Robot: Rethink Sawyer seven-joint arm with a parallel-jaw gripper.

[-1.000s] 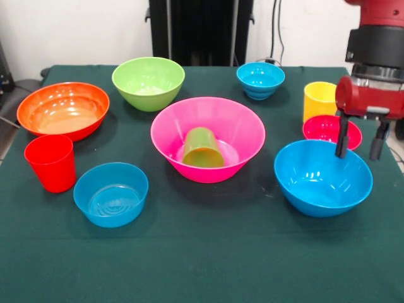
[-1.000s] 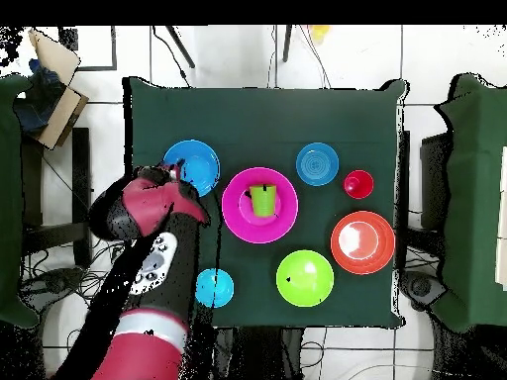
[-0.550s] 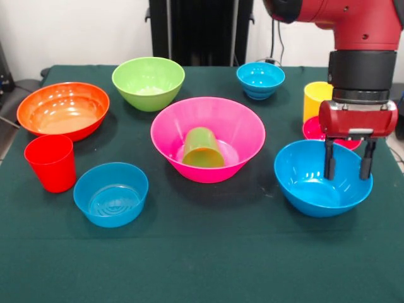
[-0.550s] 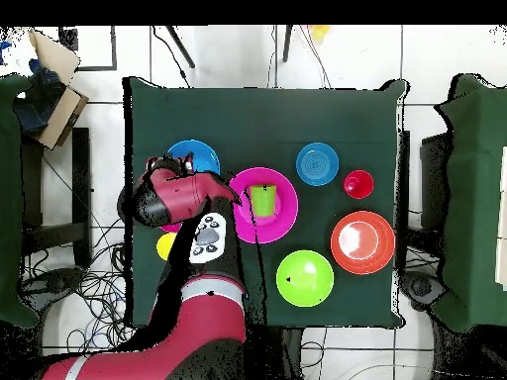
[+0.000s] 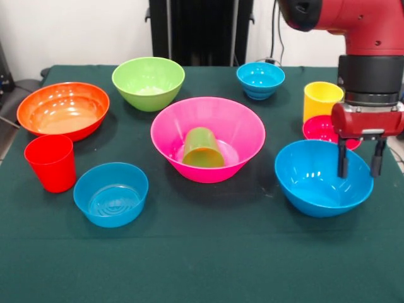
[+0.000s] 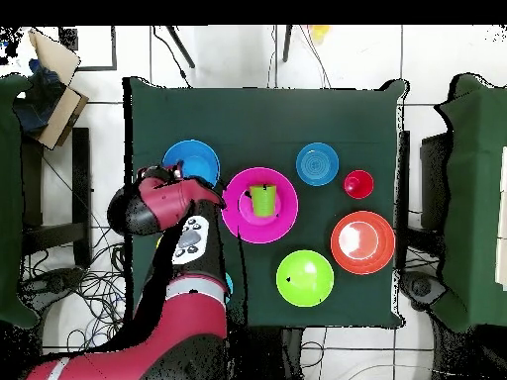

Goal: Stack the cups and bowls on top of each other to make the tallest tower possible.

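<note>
Your gripper [image 5: 360, 169] hangs open, fingers straddling the far-right rim of the glossy, round large blue bowl [image 5: 319, 183]; green cup [image 5: 202, 148] lies tipped in the pink bowl [image 5: 243, 129].

A dark green cloth [image 5: 202, 265] covers the table. A black stand [image 5: 201, 31] rises beyond its far edge. A cardboard box [image 6: 54, 84] lies on the tiled floor [image 6: 426, 69].
</note>
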